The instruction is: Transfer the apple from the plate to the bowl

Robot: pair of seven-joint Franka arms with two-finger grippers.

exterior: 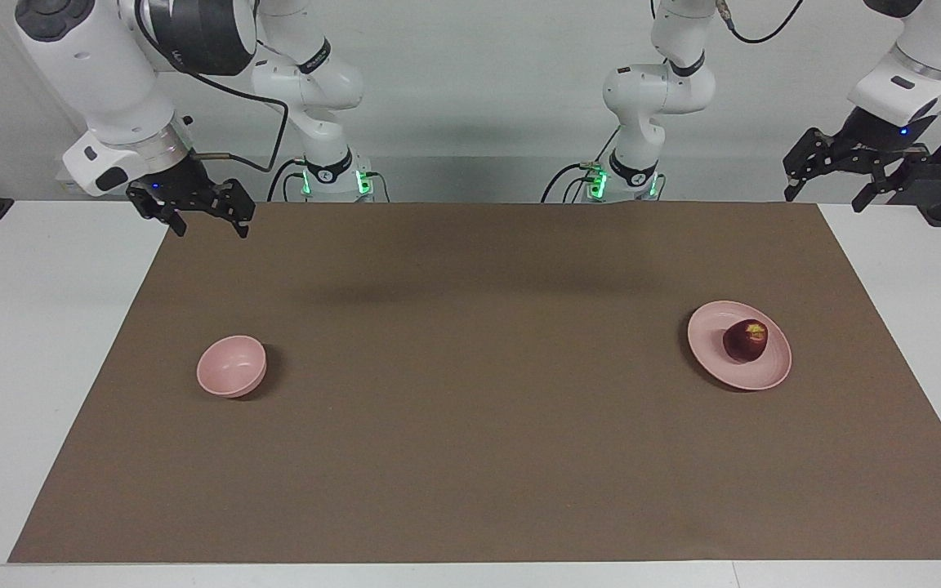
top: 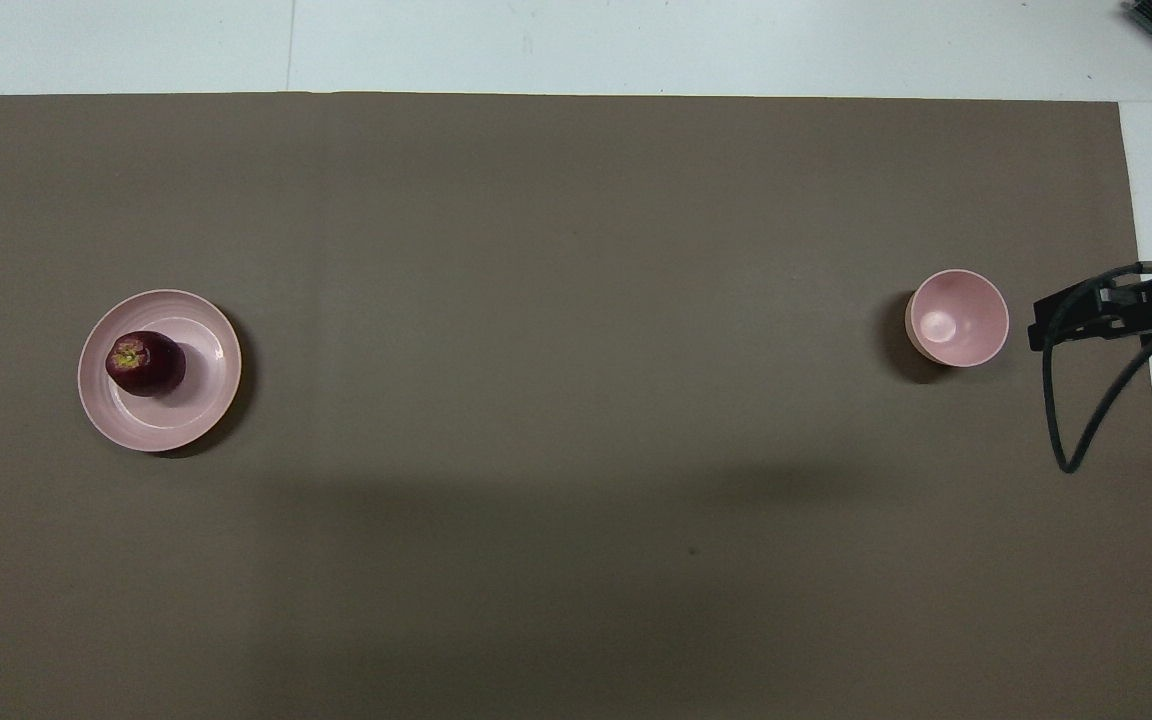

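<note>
So we've both grippers up, open, empty: left gripper (exterior: pixel 854 181) w/ apple (exterior: pixel 746 340) at its 3 o'clock on plate (exterior: pixel 715 359); right gripper (exterior: pixel 193 214) waits. Risk: round apple rolls off mid-carry to bowl (exterior: pixel 229 367).

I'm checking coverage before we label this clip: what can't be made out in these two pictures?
- The left gripper: in the overhead view only a dark tip shows, cut off by the edge.
- The right gripper: in the overhead view only part shows, cut off by the edge beside the bowl.
- The underside of the apple: hidden against the plate in both views.
</note>
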